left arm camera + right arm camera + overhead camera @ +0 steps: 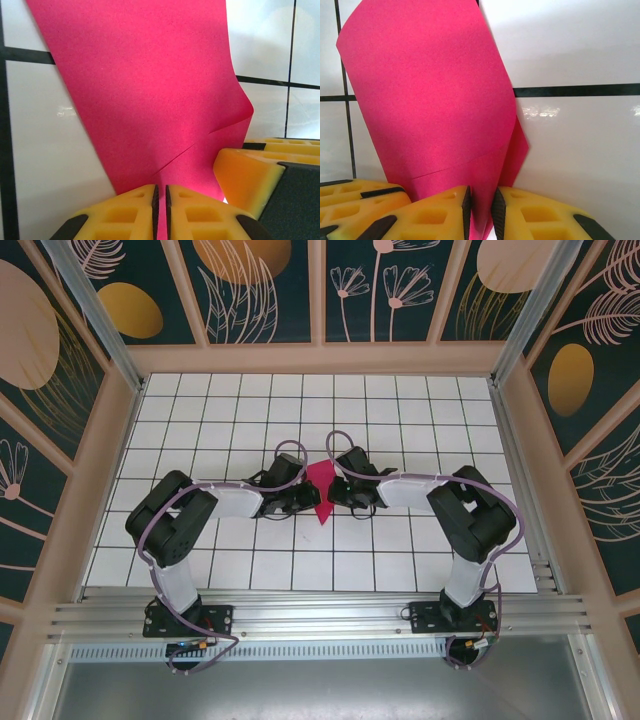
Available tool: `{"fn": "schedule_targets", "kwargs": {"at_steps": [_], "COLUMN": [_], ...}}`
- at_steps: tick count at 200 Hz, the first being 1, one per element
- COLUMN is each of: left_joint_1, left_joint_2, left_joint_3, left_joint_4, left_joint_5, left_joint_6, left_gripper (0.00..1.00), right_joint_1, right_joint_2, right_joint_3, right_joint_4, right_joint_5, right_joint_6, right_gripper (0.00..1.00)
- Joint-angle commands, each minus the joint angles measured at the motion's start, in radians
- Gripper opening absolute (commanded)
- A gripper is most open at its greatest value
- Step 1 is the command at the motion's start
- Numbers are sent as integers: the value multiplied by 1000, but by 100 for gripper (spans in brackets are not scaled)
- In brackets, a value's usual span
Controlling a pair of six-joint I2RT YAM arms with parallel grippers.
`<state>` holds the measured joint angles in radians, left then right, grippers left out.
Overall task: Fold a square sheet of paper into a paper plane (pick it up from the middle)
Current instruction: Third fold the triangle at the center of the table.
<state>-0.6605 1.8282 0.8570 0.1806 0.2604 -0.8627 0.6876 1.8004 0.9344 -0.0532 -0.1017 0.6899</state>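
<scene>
The magenta-pink square sheet of paper stands folded and creased between both grippers at mid-table, tapering to a point toward the near side. My left gripper is nearly shut on the paper's lower edge, with a thin strip of pink between its pads. The sheet rises and curls over to the right, with a crease across it. My right gripper is part open around the doubled layers of the paper from the other side. In the top view the left gripper and the right gripper face each other closely.
The white tiled table with dark grid lines lies under the paper. The right gripper's yellow finger crowds the left wrist view, and the left gripper's finger shows at the right wrist view's lower left. Wooden walls ring the table.
</scene>
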Motion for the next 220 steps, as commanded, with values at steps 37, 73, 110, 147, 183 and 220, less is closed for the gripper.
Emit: {"fn": "schedule_targets", "kwargs": {"at_steps": [37, 73, 110, 147, 183, 220], "left_joint_1": [-3, -4, -2, -2, -2, -2], "left_joint_2": [30, 35, 35, 38, 39, 38], "left_joint_3": [6, 1, -3, -5, -9, -9], "left_joint_4": [-64, -53, -44, -41, -41, -40], "left_joint_5": [-54, -49, -44, -45, -47, -46], "left_joint_6": [33, 30, 29, 27, 24, 22], "left_gripper": [13, 12, 12, 12, 12, 12], "right_joint_1": [2, 1, 9, 16, 18, 18], "right_joint_2": [-92, -220, -225, -184, -154, -107], "right_joint_3": [-28, -115, -196, -252, -270, -261], "right_joint_4": [20, 109, 214, 314, 365, 382], "right_joint_5": [-6, -102, -262, -348, -382, -398], "right_joint_6": [-44, -44, 4, 39, 45, 45], "right_gripper": [27, 29, 18, 7, 5, 5]}}
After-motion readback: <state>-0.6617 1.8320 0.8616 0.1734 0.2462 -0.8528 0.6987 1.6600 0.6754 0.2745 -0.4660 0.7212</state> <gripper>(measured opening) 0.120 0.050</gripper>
